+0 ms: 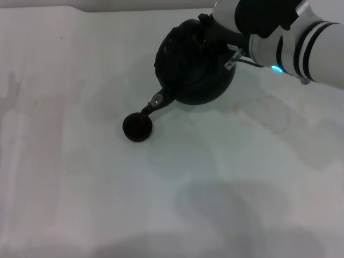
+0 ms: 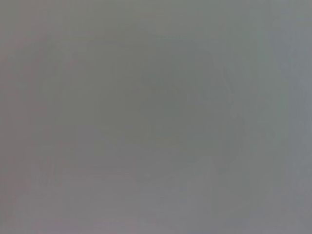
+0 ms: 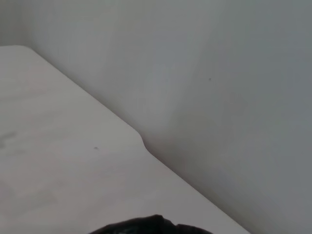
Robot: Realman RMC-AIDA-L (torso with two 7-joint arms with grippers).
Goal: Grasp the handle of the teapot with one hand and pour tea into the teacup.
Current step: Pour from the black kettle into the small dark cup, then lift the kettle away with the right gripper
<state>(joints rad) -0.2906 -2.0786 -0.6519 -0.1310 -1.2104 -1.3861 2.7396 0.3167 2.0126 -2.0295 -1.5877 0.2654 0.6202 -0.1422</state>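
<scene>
The black round teapot (image 1: pixel 193 70) hangs tilted above the white table, its pale-tipped spout (image 1: pixel 157 100) dipping down over the rim of the tiny dark teacup (image 1: pixel 137 127). The teacup stands on the table just left of and below the pot. My right gripper (image 1: pixel 216 32) reaches in from the upper right and is shut on the handle at the pot's top; the black fingers cover most of the handle. In the right wrist view a black sliver of the teapot (image 3: pixel 151 225) shows at the edge. My left gripper is out of view.
The white table (image 1: pixel 242 177) spreads wide around the cup and pot. Its far edge (image 3: pixel 141 139) meets a pale wall in the right wrist view. The left wrist view shows only a plain grey surface.
</scene>
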